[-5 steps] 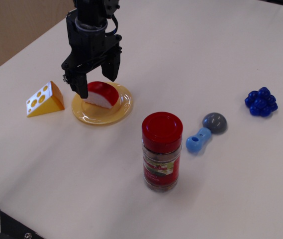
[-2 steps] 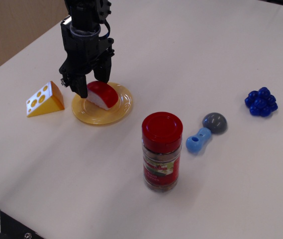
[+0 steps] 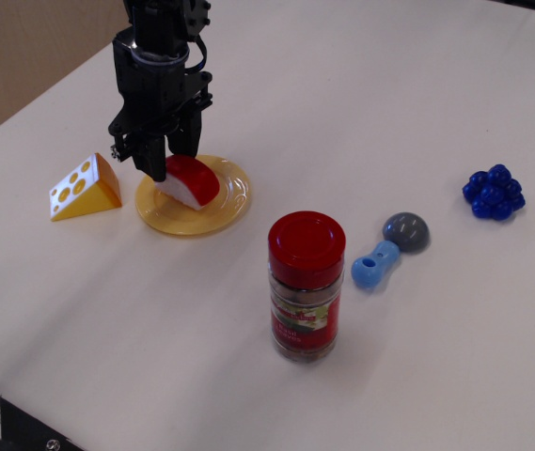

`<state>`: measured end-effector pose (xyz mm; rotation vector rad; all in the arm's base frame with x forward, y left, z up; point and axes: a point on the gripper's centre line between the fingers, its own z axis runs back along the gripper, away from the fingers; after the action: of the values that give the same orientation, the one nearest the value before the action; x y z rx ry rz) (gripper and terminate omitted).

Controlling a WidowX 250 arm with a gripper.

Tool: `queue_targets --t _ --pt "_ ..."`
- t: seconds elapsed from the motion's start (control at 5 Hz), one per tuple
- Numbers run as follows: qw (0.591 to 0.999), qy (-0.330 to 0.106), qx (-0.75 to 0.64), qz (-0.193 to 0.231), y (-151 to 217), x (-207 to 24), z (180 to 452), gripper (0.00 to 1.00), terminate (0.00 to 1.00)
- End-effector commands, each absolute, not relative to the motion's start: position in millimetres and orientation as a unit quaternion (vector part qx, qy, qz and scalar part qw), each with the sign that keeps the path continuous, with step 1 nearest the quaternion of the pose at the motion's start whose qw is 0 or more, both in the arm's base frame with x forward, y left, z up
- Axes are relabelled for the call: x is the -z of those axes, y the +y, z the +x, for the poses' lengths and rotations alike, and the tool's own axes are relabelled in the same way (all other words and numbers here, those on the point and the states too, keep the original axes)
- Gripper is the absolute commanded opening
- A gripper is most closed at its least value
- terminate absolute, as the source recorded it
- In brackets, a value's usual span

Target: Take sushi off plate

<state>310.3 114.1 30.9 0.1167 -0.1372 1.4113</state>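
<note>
The sushi (image 3: 190,182), a white base with a glossy red top, lies on the left part of the yellow plate (image 3: 228,201). My black gripper (image 3: 166,162) comes down from above at the sushi's far left end. Its fingers (image 3: 145,155) are drawn in against that end and hide part of it. The sushi still rests over the plate, slightly tilted. The plate sits flat on the white table.
A yellow-orange cheese wedge (image 3: 84,187) lies just left of the plate. A red-lidded spice jar (image 3: 306,285) stands in front at the right. A blue and grey toy (image 3: 387,249) and a blue grape cluster (image 3: 494,192) lie further right.
The fingers have closed in from a wide spread to a narrow grip on the sushi's left end. The sushi has shifted slightly left on the plate.
</note>
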Motion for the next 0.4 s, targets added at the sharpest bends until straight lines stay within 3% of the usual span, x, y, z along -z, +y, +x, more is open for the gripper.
queue_targets --t 0.0,0.2 --pt "0.747 -0.107 -0.655 0.034 112.9 -62.7 323.4 0.0 0.0" --pt "0.742 -0.116 -0.66 0.021 114.2 -72.6 341.1 0.0 0.0"
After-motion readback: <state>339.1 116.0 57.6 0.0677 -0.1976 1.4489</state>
